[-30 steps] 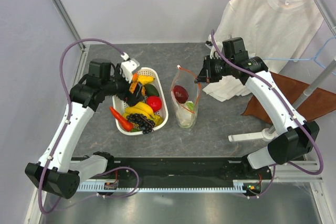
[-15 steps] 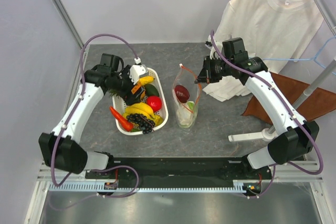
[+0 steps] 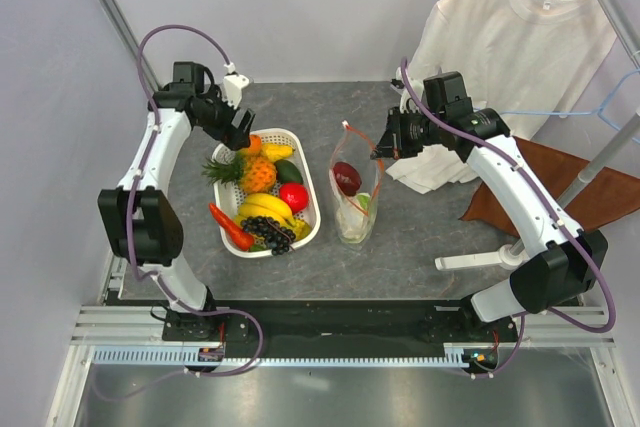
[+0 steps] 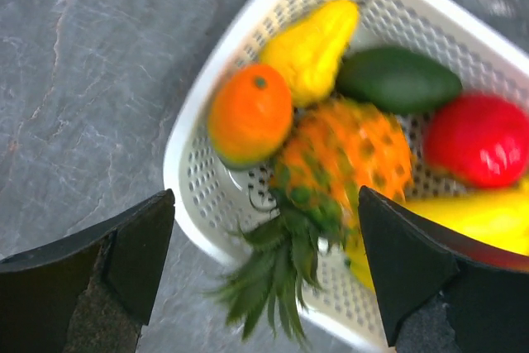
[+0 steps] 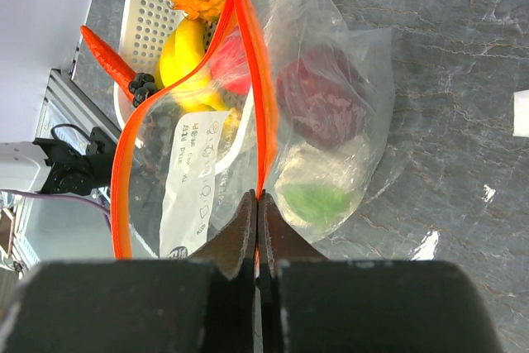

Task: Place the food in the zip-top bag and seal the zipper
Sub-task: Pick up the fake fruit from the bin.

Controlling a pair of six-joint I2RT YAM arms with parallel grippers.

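Observation:
The white mesh basket (image 3: 300, 237) holds the food: pineapple (image 3: 257, 174), orange (image 3: 252, 145), yellow pear (image 3: 277, 152), red fruit (image 3: 293, 196), bananas, grapes (image 3: 268, 232) and red chili (image 3: 230, 228). My left gripper (image 3: 238, 132) is open and empty above the basket's far left corner; its view shows the pineapple (image 4: 347, 155) and orange (image 4: 248, 113) between the fingers. My right gripper (image 3: 380, 152) is shut on the zipper (image 5: 248, 55), holding the zip-top bag (image 3: 355, 222) up with its mouth open. Inside lie a dark red fruit (image 5: 321, 109) and a pale green cabbage (image 5: 318, 196).
A white T-shirt (image 3: 510, 37) hangs at the back right, with folded white cloth (image 3: 425, 167) below it. A brown cloth (image 3: 560, 187) and a white stand (image 3: 480, 260) lie at the right. Grey walls stand at the left and behind.
My left gripper has pulled back from over the basket's middle to its far left corner, and the pineapple now shows uncovered. The right gripper and bag have not moved.

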